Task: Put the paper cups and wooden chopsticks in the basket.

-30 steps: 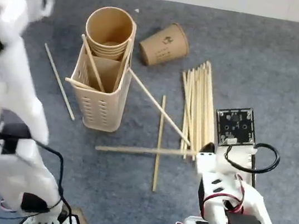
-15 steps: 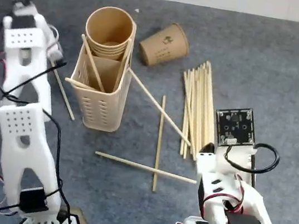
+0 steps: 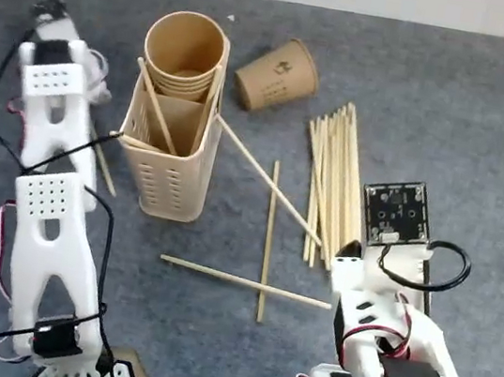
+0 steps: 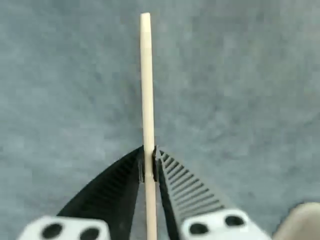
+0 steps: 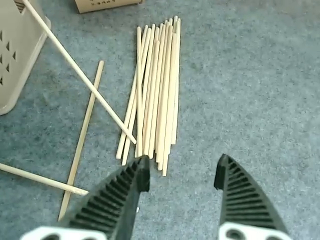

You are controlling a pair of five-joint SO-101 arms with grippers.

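A grey, carpet-like cover lies over the whole tabletop [image 3: 490, 120], and a pale strip runs along its far edge. The beige perforated basket [image 3: 167, 152] stands upright, with stacked paper cups [image 3: 184, 50] in its far compartment and a few sticks leaning in the near one. A tipped paper cup [image 3: 277, 75] lies on its side just beside the basket.

The left arm [image 3: 55, 112] stretches along the basket's outer side. Its jaws are closed on a lone chopstick [image 4: 146, 85], pinched between their tips, its free end pointing straight ahead over the grey cover.

The right arm [image 3: 382, 331] sits near the table's front edge, its jaws spread wide and holding nothing. The bundle of chopsticks [image 5: 155, 90] lies flat just beyond their tips, its near ends closer to one jaw than to the other.
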